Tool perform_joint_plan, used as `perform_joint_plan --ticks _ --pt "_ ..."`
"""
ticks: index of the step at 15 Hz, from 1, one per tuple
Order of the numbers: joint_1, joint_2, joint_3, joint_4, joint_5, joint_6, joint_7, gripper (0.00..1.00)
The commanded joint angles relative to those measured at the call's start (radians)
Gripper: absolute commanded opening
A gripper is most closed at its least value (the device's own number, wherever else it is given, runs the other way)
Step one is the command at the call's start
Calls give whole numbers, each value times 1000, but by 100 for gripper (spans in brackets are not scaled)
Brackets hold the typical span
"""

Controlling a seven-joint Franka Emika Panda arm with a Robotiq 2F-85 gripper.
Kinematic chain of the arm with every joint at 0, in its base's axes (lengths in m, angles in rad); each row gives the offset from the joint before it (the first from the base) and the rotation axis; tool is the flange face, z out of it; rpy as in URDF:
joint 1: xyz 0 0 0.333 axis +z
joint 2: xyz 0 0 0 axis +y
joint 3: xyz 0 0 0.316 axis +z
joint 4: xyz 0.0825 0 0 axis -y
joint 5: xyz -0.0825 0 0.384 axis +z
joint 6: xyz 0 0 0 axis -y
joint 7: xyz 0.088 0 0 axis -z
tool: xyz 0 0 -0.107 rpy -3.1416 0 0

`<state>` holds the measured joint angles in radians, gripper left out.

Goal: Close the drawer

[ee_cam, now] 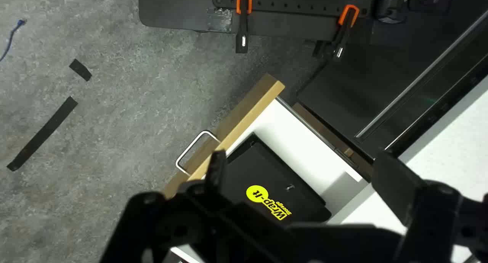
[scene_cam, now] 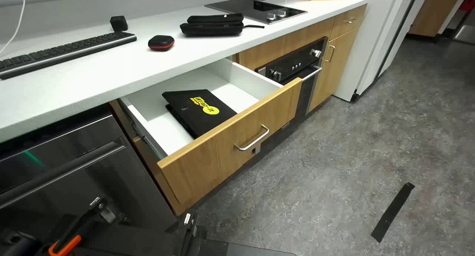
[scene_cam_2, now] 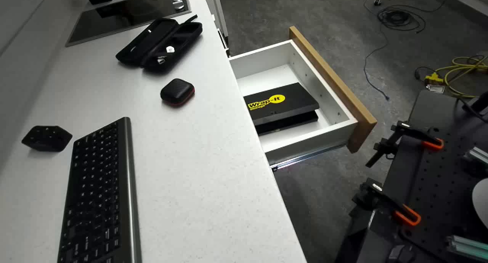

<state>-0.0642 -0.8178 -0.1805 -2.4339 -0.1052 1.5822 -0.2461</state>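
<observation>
— Where is the wide drawer with a light oak-coloured wood front and white inside walls [scene_cam: 213, 163]?
— Centre of the frame in an exterior view, pulled well out from under the long white countertop [scene_cam: 111, 78].
— And the black two-fingered gripper [ee_cam: 300, 164]?
— Lower half of the wrist view, spread wide, holding nothing. How high it hangs over the drawer, I can't tell.
— How should it push?
— I'd bring it round to the outer face of the wood first, so nothing gets trapped inside. Then press near the middle, just above the slim silver bar handle [scene_cam: 254, 140], straight in along the silvery metal runner [scene_cam_2: 305, 157]. An off-centre shove may skew it.
— Any snag?
— The flat black box with yellow lettering [scene_cam_2: 288, 105] lies inside, lid slightly ajar along one edge. Go gently in case it catches.
</observation>
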Motion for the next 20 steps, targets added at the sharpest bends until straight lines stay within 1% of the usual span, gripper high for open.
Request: perform_joint_plan --ticks 1,5,8,12,14,16,18,19,20 --pt "3 3 -1 3 -1 -2 1 100" --pt "-1 8 -9 -1 -4 8 -1 100" --pt "-39 67 -54 -20 -43 106 7 100" --pt "-130 250 -150 -51 -113 358 44 100" --pt "-166 363 -188 -55 -104 477 54 100" --pt "-198 470 -201 -53 -93 586 75 100" --pt "-221 575 -204 -39 -85 663 106 100" --pt "-232 621 -204 -24 -80 652 114 100" --pt "-234 646 -209 -10 -56 619 94 100"
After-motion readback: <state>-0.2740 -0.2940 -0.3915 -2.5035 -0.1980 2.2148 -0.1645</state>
